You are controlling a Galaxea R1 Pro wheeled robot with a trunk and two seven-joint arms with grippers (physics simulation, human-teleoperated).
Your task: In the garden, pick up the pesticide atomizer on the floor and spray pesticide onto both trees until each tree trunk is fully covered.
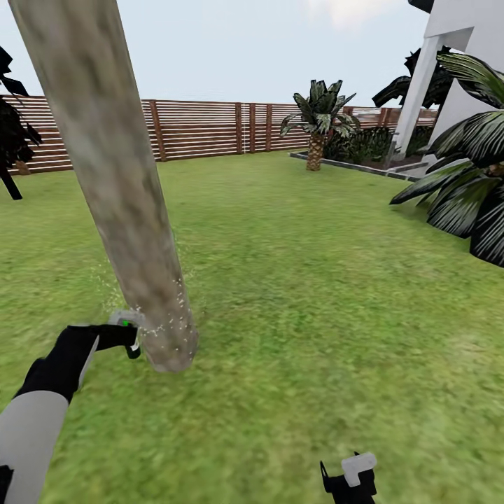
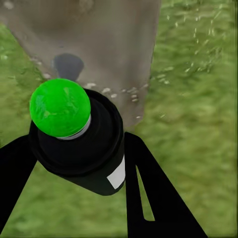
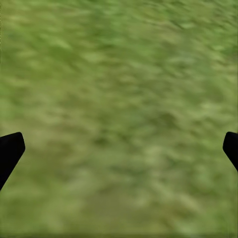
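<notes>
While the left gripper (image 2: 82, 163) clamps its black jaws on either side of the pesticide atomizer (image 2: 79, 141), the black canister with a round bright-green top and a small white label sits at the lower left of the head view, just beside the base of the tree trunk (image 1: 119, 182). Seen from the left wrist, the atomizer's long axis runs across the fingers, its green top facing the trunk. Mottled grey-brown and beige, the thick branchless trunk leans from the top left of the frame down to the lawn (image 1: 315, 280). White specks of pesticide (image 1: 175, 308) dot the bark near its foot and scatter over the grass around it. At the bottom right, the right gripper (image 3: 119, 148) hangs over bare grass, jaws wide apart. A brown slatted fence (image 1: 210, 129) crosses the background, with a short palm (image 1: 318, 119) in front of it.
</notes>
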